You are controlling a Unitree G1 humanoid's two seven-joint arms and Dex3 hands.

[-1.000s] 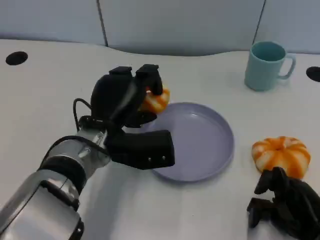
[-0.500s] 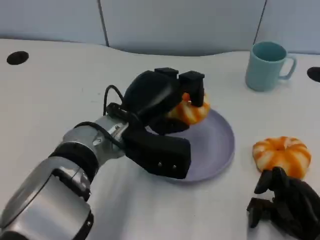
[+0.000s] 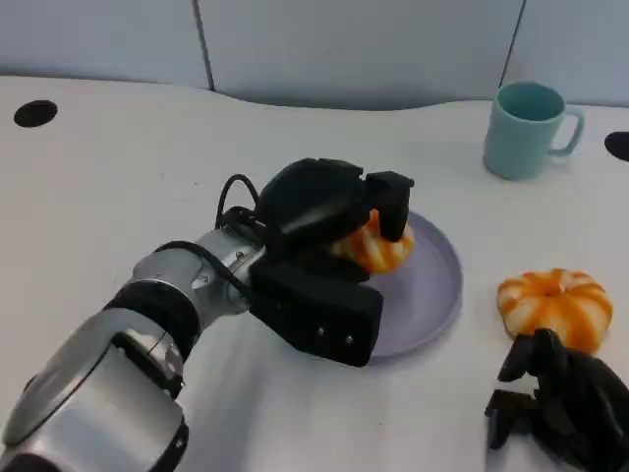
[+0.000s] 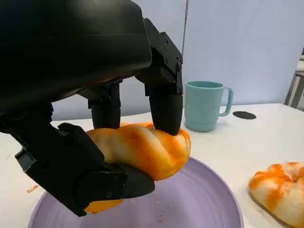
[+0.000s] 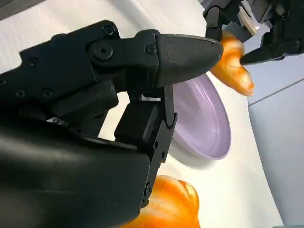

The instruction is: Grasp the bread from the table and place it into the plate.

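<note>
My left hand [image 3: 329, 211] grips an orange-and-white twisted bread [image 3: 381, 246] from the side, just over the far part of the lilac plate [image 3: 432, 295]. The left wrist view shows that bread [image 4: 142, 149] pinched between the fingers [image 4: 166, 107] and thumb, close above the plate [image 4: 194, 204]; whether it touches the plate I cannot tell. A second bread [image 3: 553, 305] lies on the table to the right of the plate. Just in front of it, my right hand [image 3: 560, 403] rests empty near the table's edge. From the right wrist, its fingers [image 5: 156, 52] stretch out over that second bread [image 5: 166, 204].
A light teal mug [image 3: 526, 128] stands at the back right, also seen beyond the plate as the mug [image 4: 205, 104]. Black round holes sit in the tabletop at the far left [image 3: 34, 113] and far right [image 3: 619, 146]. A grey wall panel closes off the back.
My left hand has carried the bread rightward from the plate's left rim to over the plate, then sunk a little lower. The right hand and second bread have stayed still.
</note>
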